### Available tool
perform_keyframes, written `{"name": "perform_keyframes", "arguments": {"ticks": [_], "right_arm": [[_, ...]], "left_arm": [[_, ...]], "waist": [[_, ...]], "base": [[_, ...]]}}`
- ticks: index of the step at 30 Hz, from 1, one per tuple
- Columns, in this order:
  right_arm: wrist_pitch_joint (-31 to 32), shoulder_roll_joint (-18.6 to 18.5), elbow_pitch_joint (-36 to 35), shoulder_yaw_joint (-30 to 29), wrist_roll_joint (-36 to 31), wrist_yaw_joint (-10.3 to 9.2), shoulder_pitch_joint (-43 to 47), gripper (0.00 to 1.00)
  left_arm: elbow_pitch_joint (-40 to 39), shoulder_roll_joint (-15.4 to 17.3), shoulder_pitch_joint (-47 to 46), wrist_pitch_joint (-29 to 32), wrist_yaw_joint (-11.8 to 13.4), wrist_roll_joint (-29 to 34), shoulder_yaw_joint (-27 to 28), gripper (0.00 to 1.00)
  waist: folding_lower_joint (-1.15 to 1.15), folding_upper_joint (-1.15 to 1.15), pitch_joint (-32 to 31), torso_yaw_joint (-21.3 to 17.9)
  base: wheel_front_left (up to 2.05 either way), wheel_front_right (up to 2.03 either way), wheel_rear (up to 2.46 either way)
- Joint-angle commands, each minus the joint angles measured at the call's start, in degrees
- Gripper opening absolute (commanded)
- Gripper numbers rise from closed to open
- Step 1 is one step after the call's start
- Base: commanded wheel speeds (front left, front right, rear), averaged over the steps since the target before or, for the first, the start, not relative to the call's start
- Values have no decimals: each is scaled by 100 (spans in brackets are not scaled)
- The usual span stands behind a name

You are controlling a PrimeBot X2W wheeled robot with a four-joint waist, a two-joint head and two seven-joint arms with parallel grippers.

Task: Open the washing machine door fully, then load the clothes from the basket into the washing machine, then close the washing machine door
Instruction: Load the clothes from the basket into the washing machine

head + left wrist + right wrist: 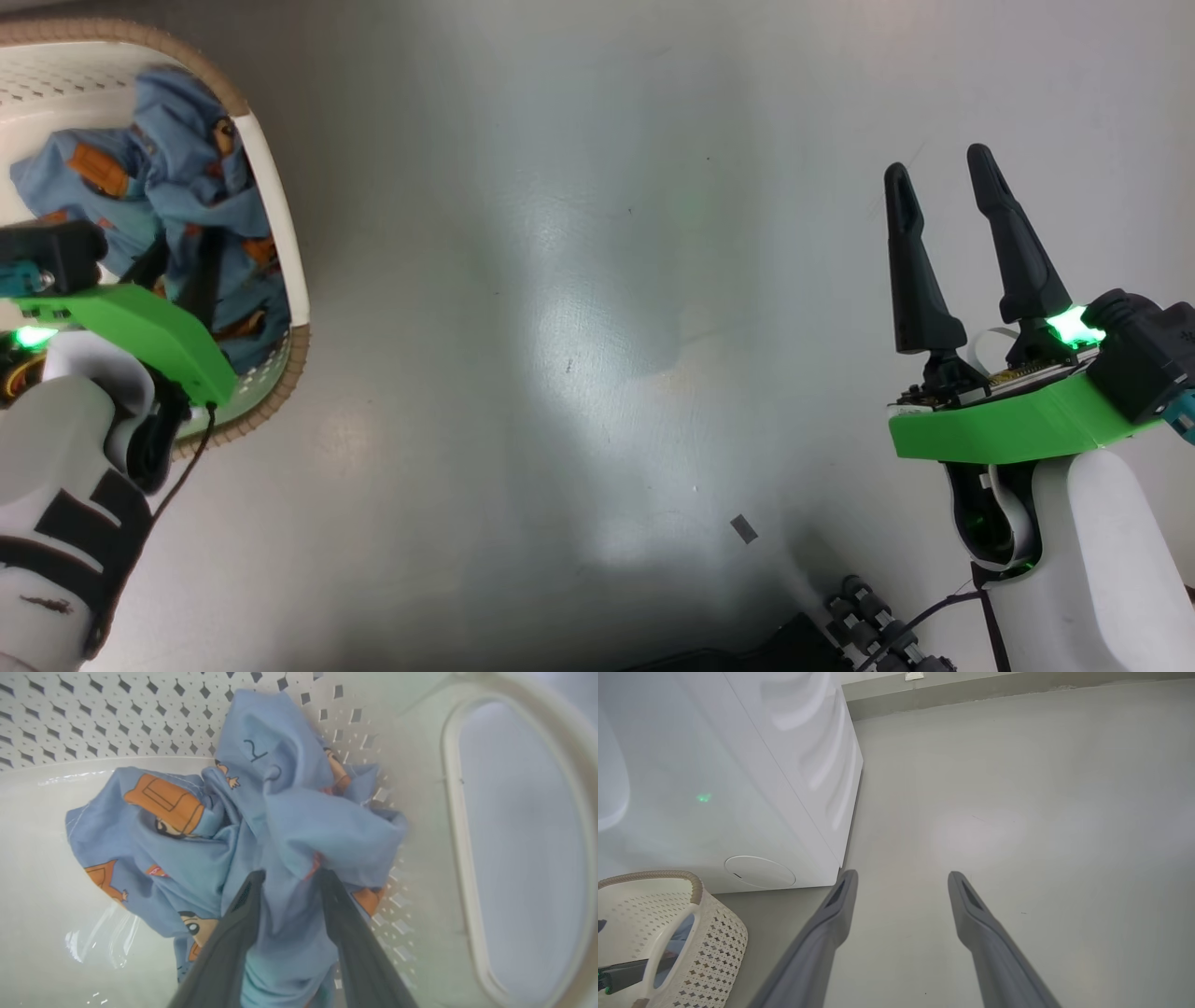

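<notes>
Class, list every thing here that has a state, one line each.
clothes: crumpled in the basket.
basket: upright on the floor.
left pincer: astride a fold of clothes, grip unclear.
right pincer: open, empty.
washing machine: round cap shut.

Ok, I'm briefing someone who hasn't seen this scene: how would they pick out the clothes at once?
Start at the white washing machine; in front of it stands a cream perforated basket with a brown woven-look rim. Inside lie the crumpled clothes, with the fingers of the left gripper either side of a fold. Light-blue cloth with orange-brown cartoon figures sets them apart from the plain cream plastic around.
</notes>
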Motion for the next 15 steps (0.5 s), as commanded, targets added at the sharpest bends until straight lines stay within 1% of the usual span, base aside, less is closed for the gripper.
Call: {"name": "perform_keyframes", "arguments": {"ticks": [1, 6, 9, 12, 15], "right_arm": [[-28, 15, -140, 117, -62, 22, 207, 100], [-28, 8, -127, 70, -87, 22, 200, 100], [-28, 7, -116, 51, -93, 22, 187, 100], [-28, -3, -82, 26, -90, 22, 191, 100], [-28, -14, -40, 9, -81, 22, 200, 100]], "left_arm": [[-39, 263, -2, -37, -10, -86, 74, 0], [-126, 283, -49, -37, -10, -362, -105, 0], [-131, 281, -28, -37, -10, -462, -92, 0], [-115, 252, 35, -37, -10, -478, 66, 0], [-196, 260, 156, -37, -10, -480, 348, 0]], "waist": [[0, 0, -2, 4], [0, 0, -75, 42], [0, 0, -179, 79], [0, 0, -317, 129], [0, 0, -466, 171]], "base": [[0, 0, 0], [0, 0, 0], [0, 0, 0], [0, 0, 0], [0, 0, 0]]}}
